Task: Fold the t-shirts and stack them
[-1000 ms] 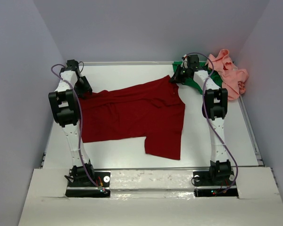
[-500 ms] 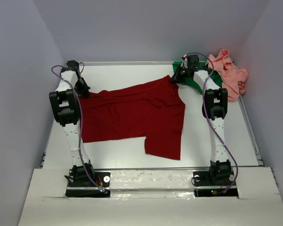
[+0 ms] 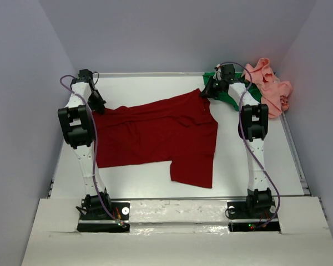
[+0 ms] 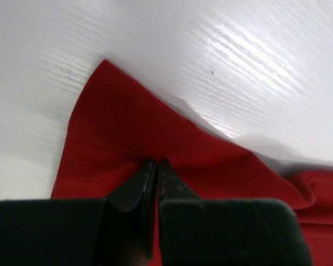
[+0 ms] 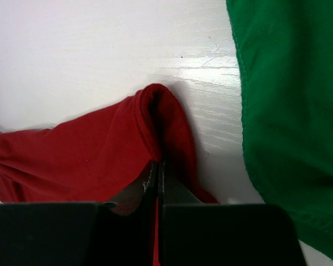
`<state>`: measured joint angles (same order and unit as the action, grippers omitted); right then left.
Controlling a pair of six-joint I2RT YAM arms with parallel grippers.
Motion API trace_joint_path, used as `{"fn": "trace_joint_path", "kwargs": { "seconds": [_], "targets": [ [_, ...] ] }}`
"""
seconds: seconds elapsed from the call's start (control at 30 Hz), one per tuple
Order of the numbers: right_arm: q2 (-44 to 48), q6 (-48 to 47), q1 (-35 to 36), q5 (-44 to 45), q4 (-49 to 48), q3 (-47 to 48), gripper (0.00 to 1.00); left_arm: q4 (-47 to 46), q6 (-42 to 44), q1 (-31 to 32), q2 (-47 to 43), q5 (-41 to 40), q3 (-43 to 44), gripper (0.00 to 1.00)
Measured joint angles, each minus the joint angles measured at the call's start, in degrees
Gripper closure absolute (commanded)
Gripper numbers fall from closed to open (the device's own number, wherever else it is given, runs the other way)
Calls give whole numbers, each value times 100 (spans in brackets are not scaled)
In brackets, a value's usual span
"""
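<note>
The left fingers (image 4: 154, 170) are shut tight. A small bit of the dark red t-shirt (image 4: 127, 133) is pinched between their tips, close to a pointed corner of the cloth. The right fingers (image 5: 157, 169) are shut too, and a rolled-up fold of the same shirt is held at their tips. Only a little cloth is caught in each pinch. So the shirt could be dropped from one side if it is pulled up fast or tugged hard sideways. Then it would hang from one corner and get bunched up.

The green t-shirt (image 5: 288, 111) is seen just beside the right fingers. Only a thin strip of white tabletop (image 5: 100, 44) is left between it and the red fold. If the right fingers are moved that way, the green cloth could be bumped or dragged along.

From above, the red shirt is seen spread over the middle of the tabletop. Its far edge is held at both ends, and one part sticks out toward the near edge. That part could be tucked under by mistake when the shirt is lifted or dragged. The pink t-shirt (image 3: 272, 91) is heaped in the far right corner, next to the green one. It could be knocked by a wide swing.
</note>
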<state>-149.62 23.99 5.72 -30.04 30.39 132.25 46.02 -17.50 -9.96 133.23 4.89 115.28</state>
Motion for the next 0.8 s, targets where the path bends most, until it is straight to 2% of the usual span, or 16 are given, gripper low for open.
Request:
{"fn": "trace_joint_path", "kwargs": {
  "seconds": [0.4, 0.8],
  "targets": [
    [13, 2, -7, 116, 2, 0, 100, 35, -2, -79, 0, -50, 199, 87],
    [428, 4, -42, 393, -57, -83, 100, 26, -66, -179, 0, -44, 413, 87]
  ]
}}
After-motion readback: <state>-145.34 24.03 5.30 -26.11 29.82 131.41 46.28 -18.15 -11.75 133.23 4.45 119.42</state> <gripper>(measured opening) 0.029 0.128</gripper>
